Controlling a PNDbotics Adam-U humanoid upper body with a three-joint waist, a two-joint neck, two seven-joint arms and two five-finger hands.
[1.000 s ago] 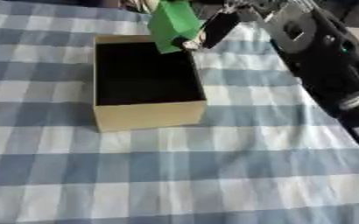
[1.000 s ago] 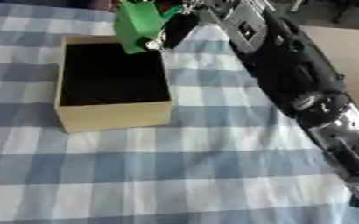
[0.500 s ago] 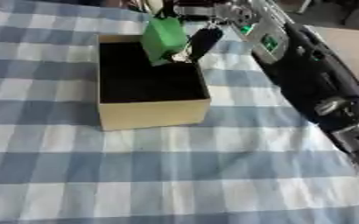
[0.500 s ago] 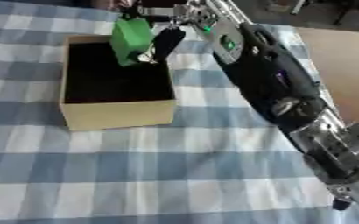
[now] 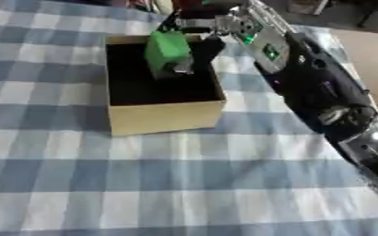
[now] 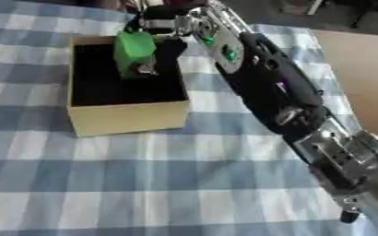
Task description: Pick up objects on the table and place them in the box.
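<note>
- Our right hand (image 5: 198,44) reaches in from the upper right, with the arm stretched along the right side of the table, and its fingers are curled round a green object (image 5: 169,53), which it holds by the top and far side.
- The green object hangs over the open mouth of the box (image 5: 164,115), roughly above the dark interior and towards its far half; a small pale or silvery part shows at its lower end. We cannot tell whether it has dipped below the rim or sits just above it.
- The box is a tan cardboard one, open at the top, standing on the blue-and-white checked tablecloth (image 5: 184,184).
- Our left hand shows in neither view.
- As we judge it, this object is carried and positioned but not yet let go, so the placing is the step left for it: lower it a little and open the fingers.
- We see no other loose objects on the visible cloth, and the dark inside of the box hides whatever may already lie there.
</note>
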